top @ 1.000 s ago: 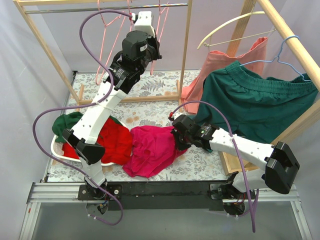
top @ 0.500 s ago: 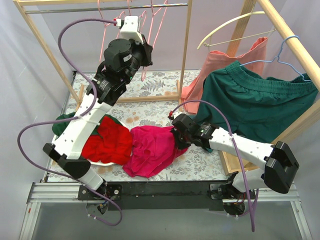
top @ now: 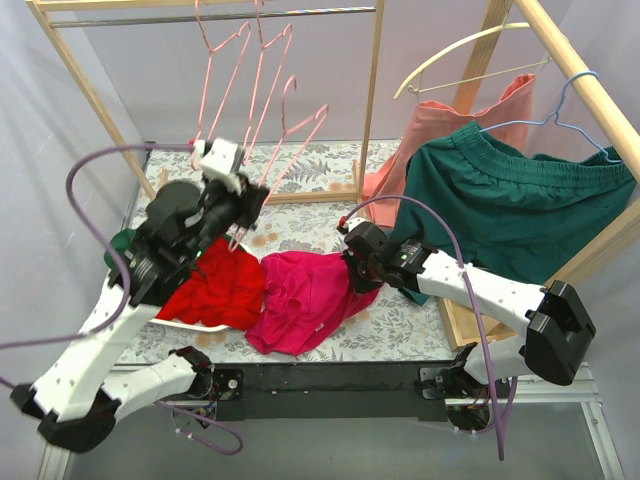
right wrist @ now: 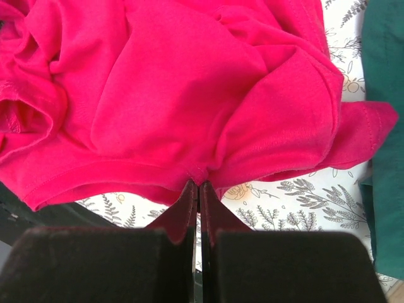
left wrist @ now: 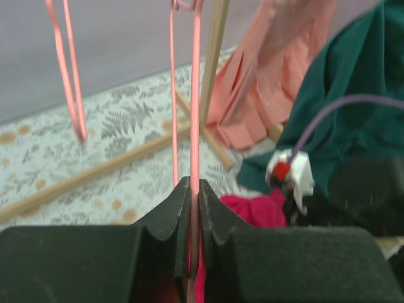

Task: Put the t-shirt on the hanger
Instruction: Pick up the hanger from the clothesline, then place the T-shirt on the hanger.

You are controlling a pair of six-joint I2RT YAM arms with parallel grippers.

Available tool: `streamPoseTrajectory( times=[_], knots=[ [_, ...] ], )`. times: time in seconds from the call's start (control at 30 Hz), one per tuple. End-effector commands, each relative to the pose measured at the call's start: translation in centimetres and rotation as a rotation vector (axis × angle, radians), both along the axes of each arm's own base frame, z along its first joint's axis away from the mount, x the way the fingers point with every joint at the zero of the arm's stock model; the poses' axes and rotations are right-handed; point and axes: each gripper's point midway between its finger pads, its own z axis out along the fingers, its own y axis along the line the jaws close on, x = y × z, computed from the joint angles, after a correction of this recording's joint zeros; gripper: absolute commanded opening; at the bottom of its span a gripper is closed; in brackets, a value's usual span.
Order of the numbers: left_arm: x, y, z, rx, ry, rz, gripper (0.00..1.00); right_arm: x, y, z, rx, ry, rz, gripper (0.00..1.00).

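The magenta t-shirt (top: 300, 300) lies crumpled on the floral table cloth. My right gripper (top: 352, 275) is shut on a fold at its right edge; the right wrist view shows the jaws (right wrist: 198, 185) pinching the fabric (right wrist: 177, 88). My left gripper (top: 248, 205) is shut on a pale-pink wire hanger (top: 290, 135), held tilted below the rail, hook uppermost. In the left wrist view the wire (left wrist: 195, 95) runs up from between the closed jaws (left wrist: 194, 189). Two like hangers (top: 215, 70) hang on the rail.
A red garment (top: 215, 290) and a dark green one (top: 125, 245) lie in a white basket (top: 130, 312) at left. A green garment (top: 500, 200) on a blue hanger and a salmon one (top: 440, 130) hang at right. A wooden rack post (top: 372, 100) stands mid-back.
My left arm has dropped from the rail toward the near left, bringing the pink hanger down with it. The right gripper has stayed on the t-shirt.
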Motion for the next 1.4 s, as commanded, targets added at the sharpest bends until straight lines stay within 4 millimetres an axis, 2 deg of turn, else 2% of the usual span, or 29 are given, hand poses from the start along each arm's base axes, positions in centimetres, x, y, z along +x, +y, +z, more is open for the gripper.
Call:
streamPoseTrajectory(
  times=[0.0,0.1,0.13,0.17,0.3,0.33,0.37,0.53,0.77,0.93,1.17,1.37],
  knots=[
    [-6.9,1.9,-2.1,0.026,-0.053,-0.176,0.0,2.2,0.8,1.5,0.039,-0.042,-0.04,0.01],
    [-9.1,2.6,-5.0,0.09,-0.007,-0.238,0.0,4.2,1.0,2.0,0.064,-0.034,-0.065,0.01],
    [-10.0,3.0,-5.0,0.091,-0.014,-0.253,0.0,4.8,1.0,2.2,0.07,-0.029,-0.072,0.01],
    [-10.4,3.1,-6.0,0.11,0.013,-0.264,0.0,5.8,0.7,2.4,0.072,-0.036,-0.085,0.01],
    [-11.9,3.3,-7.1,0.169,0.039,-0.326,0.0,9.2,1.5,4.5,0.1,-0.072,-0.108,0.01],
    [-12.2,3.4,-7.0,0.181,0.039,-0.341,0.0,9.7,1.4,4.7,0.099,-0.072,-0.115,0.01],
    [-12.4,3.5,-7.9,0.21,0.081,-0.35,0.0,10.3,1.1,4.9,0.101,-0.07,-0.132,0.01],
    [-13.5,3.4,-9.3,0.286,0.145,-0.422,0.0,11.8,1.0,4.8,0.093,-0.066,-0.165,0.01],
    [-15.2,3.7,-10.1,0.318,0.194,-0.49,0.0,13.1,-0.3,3.3,0.038,-0.034,-0.204,0.01],
    [-16.2,3.6,-11.4,0.322,0.246,-0.527,0.0,13.4,0.1,3.9,0.053,-0.036,-0.191,0.01],
    [-15.6,3.0,-11.8,0.296,0.226,-0.524,0.0,12.8,0.9,6.0,0.108,-0.029,-0.164,0.01],
    [-14.2,2.8,-12.7,0.316,0.219,-0.487,0.0,11.5,0.3,6.9,0.123,-0.027,-0.159,0.01]
  ],
)
